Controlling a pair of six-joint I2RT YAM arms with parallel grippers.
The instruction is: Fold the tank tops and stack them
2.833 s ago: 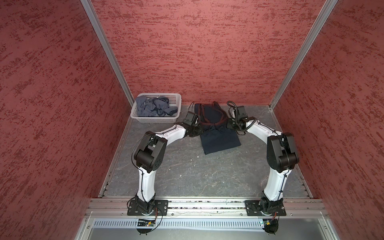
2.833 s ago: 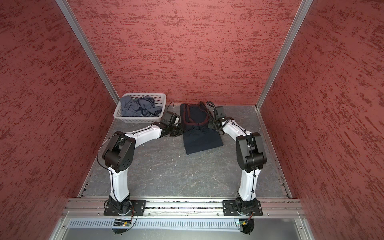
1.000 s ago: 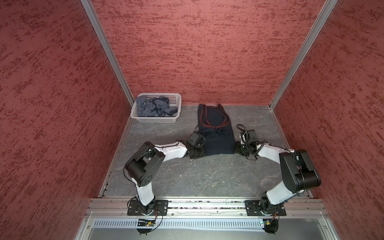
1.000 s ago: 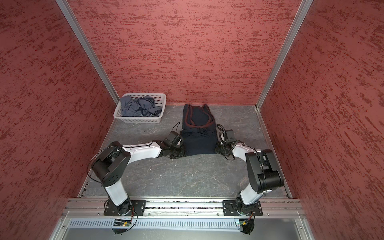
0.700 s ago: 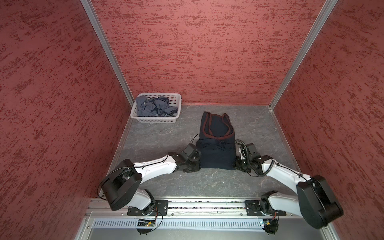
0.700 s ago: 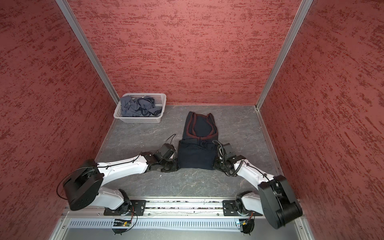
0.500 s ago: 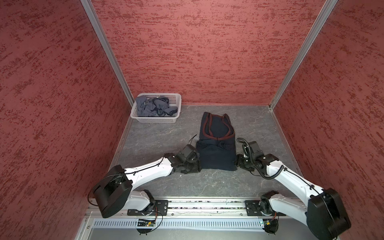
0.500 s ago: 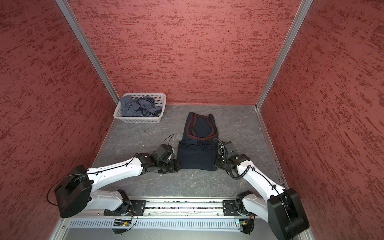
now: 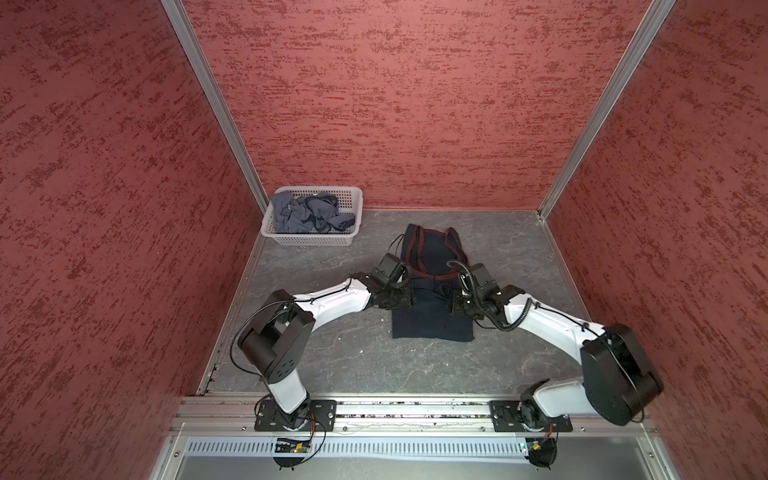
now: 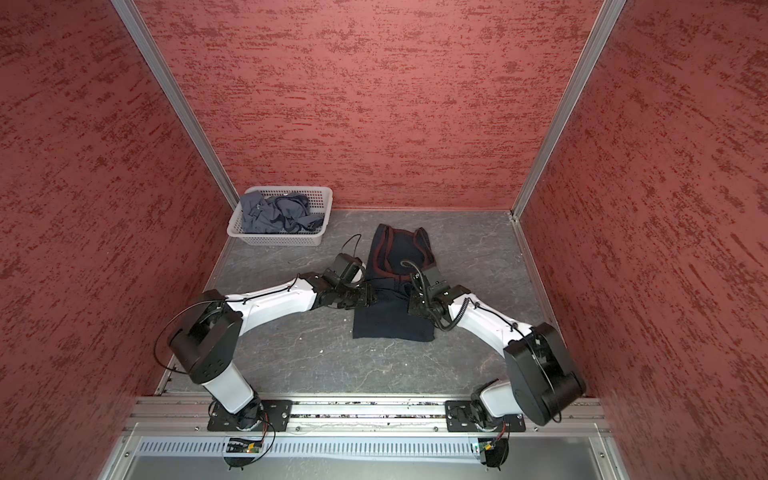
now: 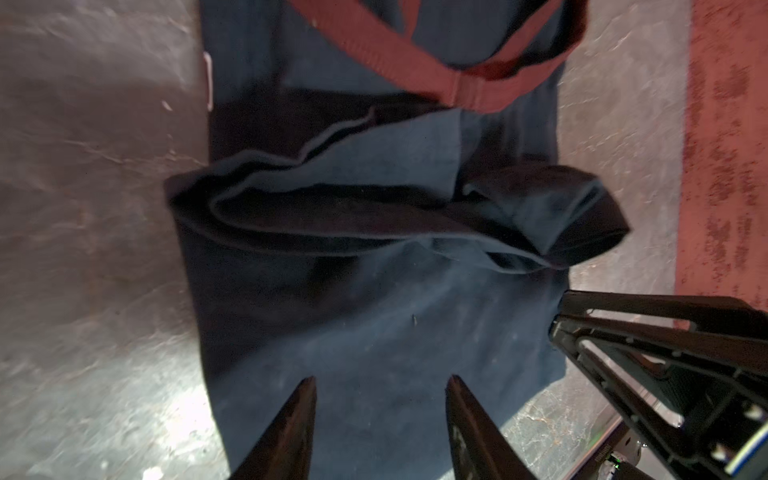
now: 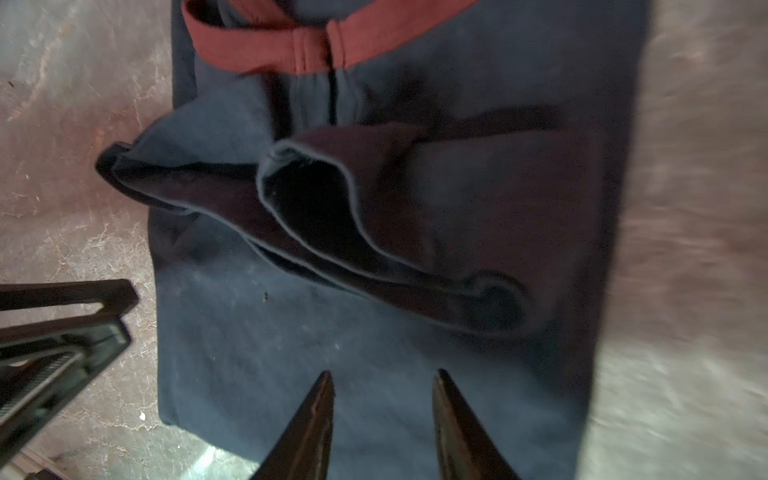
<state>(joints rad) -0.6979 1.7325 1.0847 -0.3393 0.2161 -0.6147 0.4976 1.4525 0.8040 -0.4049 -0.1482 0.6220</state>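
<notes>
got left gripper (image 11: 381, 379) and right gripper (image 12: 383, 373) both half-open, empty, hanging just over opposite side edges of the dark navy maroon-trimmed cloth tank top (image 9: 432, 328).

The table (image 9: 332, 357) is a flat grey slab with a marbled stone pattern, enclosed by red walls on three sides. A white perforated basket (image 9: 308, 240) stands on it in the far left corner, close to the walls. A navy tank top (image 9: 432, 326) with maroon trim lies near the middle, well apart from the basket, with its straps toward the back wall and a rumpled fold across its middle.
</notes>
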